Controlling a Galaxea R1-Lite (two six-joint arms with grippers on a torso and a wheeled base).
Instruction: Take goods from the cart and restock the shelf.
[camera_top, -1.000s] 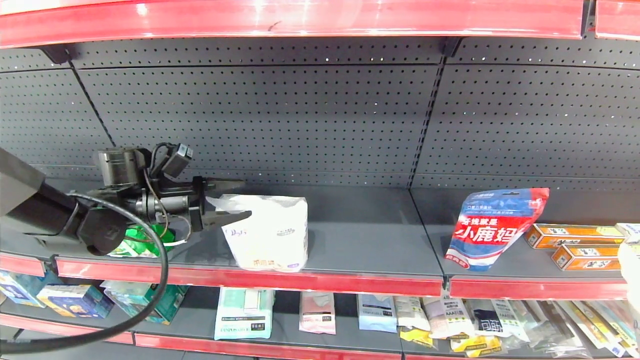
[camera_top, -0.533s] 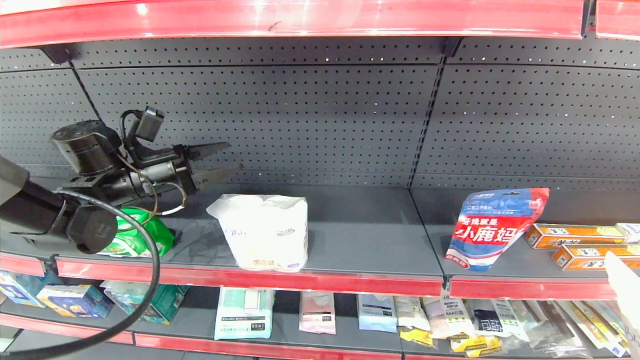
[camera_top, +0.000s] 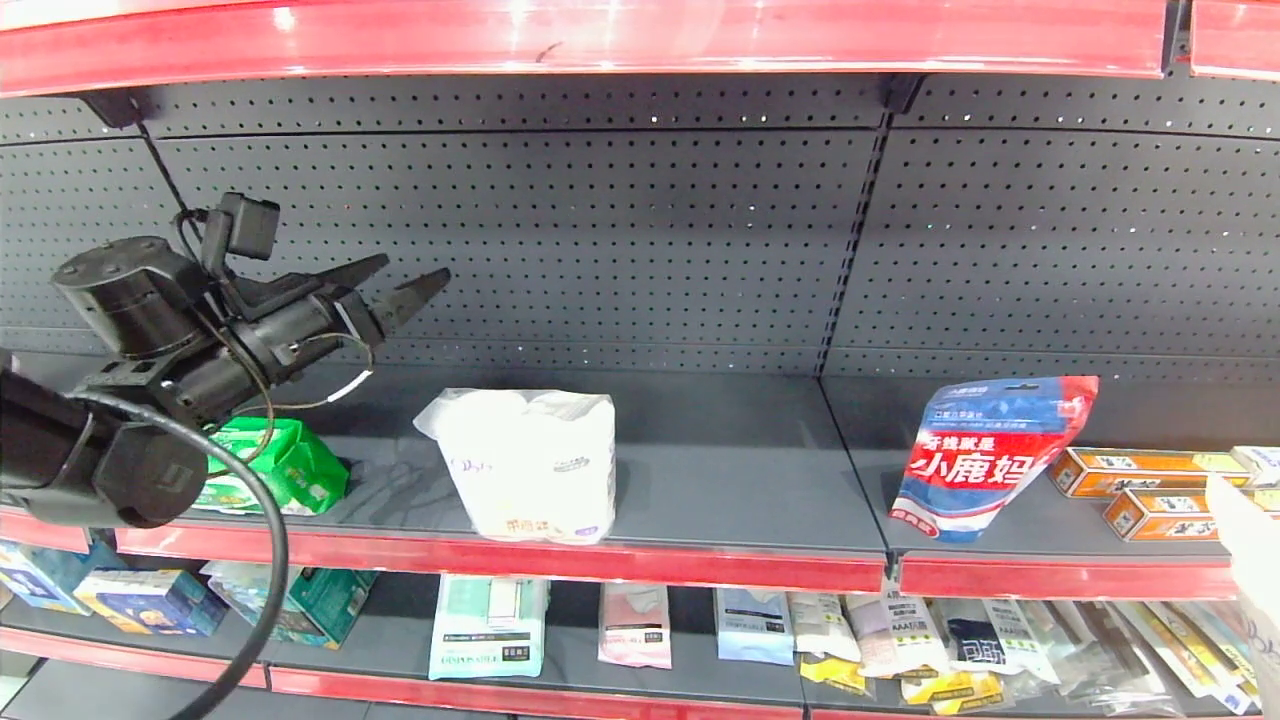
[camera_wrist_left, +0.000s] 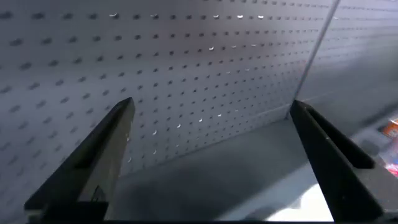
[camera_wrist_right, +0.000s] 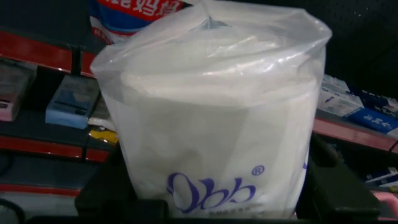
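A: Since we're going from the left along the shelf (camera_top: 720, 470), what is the left gripper (camera_top: 415, 268) doing?

B: It hangs above and to the left of the standing roll pack (camera_top: 535, 465), clear of it. Its fingers (camera_wrist_left: 93, 168) are spread wide with nothing between them, and they point at the pegboard (camera_top: 620, 240).

A: And lower down on that side?

B: A green pack (camera_top: 280, 465) lies on the same board, left of the standing roll pack. It is near but not touching.

A: The standing roll pack itself?

B: It is upright at the shelf's front edge, in a clear wrapper, and nothing touches it.

A: What's past it?

B: A red-and-blue pouch (camera_top: 990, 455) stands well to the right of the standing roll pack, tilted a little. Orange boxes (camera_top: 1150, 470) lie flat farther out on that side.

A: And the right gripper (camera_wrist_right: 217, 186)?

B: It clasps a bagged roll pack (camera_wrist_right: 217, 112), with its dark fingers (camera_wrist_right: 339, 186) pressed against both sides. In the head view that pack sits far to the right of the standing roll pack, a little lower and in front of the shelf edge.
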